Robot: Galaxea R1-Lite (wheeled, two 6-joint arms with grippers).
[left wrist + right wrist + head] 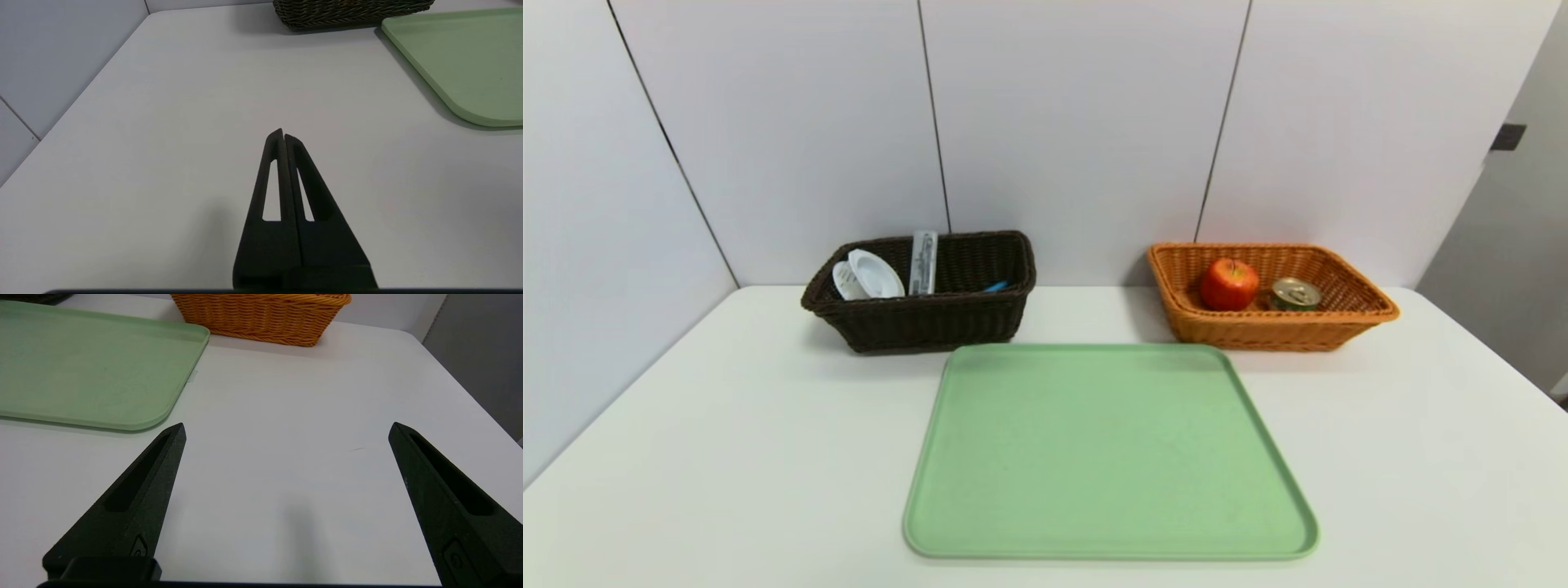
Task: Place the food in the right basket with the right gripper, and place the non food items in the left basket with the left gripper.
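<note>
Your landmark: the green tray. Dark brown woven basket, rectangular, upright beyond the tray's far left corner. Inside, at its left end, you have a white round plastic cup, tilted; beside it a flat grey oblong case, propped upright, top above the rim. Toward the basket's right, a bit of blue utensil, mostly hidden. Orange-tan wicker basket, flared rim, upright beyond the tray's far right corner. In it you see a red apple, yellowish streaks, stem up; just right of that, a short round tin, upright, gold lid up, green on its side.Your landmark: the green tray (1094, 457). Dark brown woven basket (923, 322), rectangular, upright beyond the tray's far left corner. Inside, at its left end, you have a white round plastic cup (876, 275), tilted; beside it a flat grey oblong case (923, 263), propped upright, top above the rim. Toward the basket's right, a bit of blue utensil (996, 287), mostly hidden. Orange-tan wicker basket (1258, 333), flared rim, upright beyond the tray's far right corner. In it you see a red apple (1229, 285), stem up; just right of that, a short round tin (1294, 294), upright, gold lid up.
</note>
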